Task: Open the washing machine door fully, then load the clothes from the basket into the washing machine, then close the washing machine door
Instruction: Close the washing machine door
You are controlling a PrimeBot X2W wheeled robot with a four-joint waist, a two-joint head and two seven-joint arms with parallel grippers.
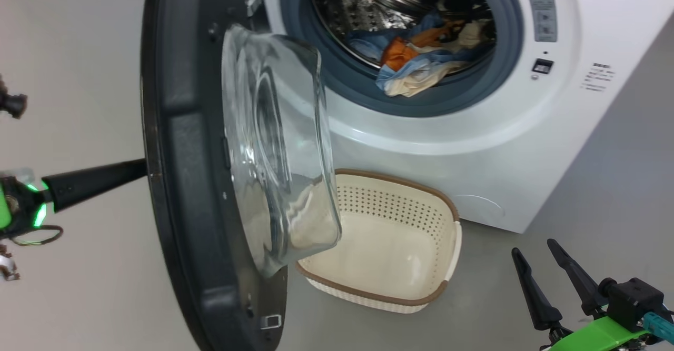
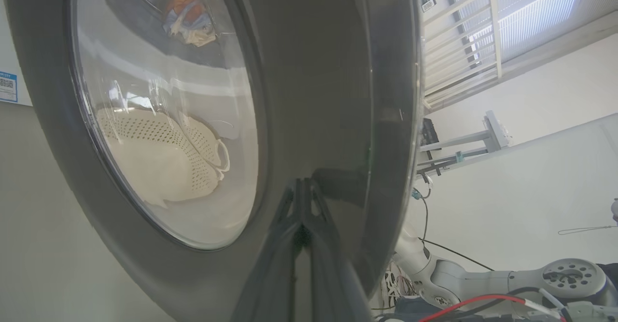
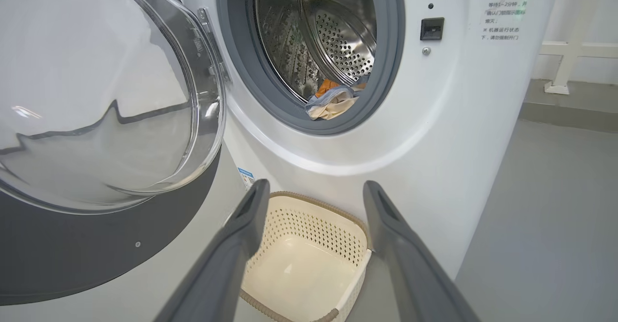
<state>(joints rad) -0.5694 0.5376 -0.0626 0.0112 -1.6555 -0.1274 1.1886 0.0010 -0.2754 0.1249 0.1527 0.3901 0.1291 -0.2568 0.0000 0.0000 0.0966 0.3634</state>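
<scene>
Fingers of the right gripper (image 1: 533,247) stand wide apart and hold nothing, low at 5 o'clock in the head view, above the grey floor (image 1: 605,182). From them the basket (image 1: 400,203) lies at about 10 o'clock, well apart, on the floor just before the washing machine (image 1: 474,156). Fingers of the left gripper (image 2: 301,187) are pressed together, with their tips against the outer black face of the washing machine door (image 1: 179,130), at 9 o'clock in the head view. The door stands open, and its glass bowl (image 1: 274,140) hangs over the left end of the basket. Farther back, the clothes (image 1: 416,61) lie inside the steel drum (image 1: 368,3), at about 11 o'clock from the right fingers and well apart from both grippers.
</scene>
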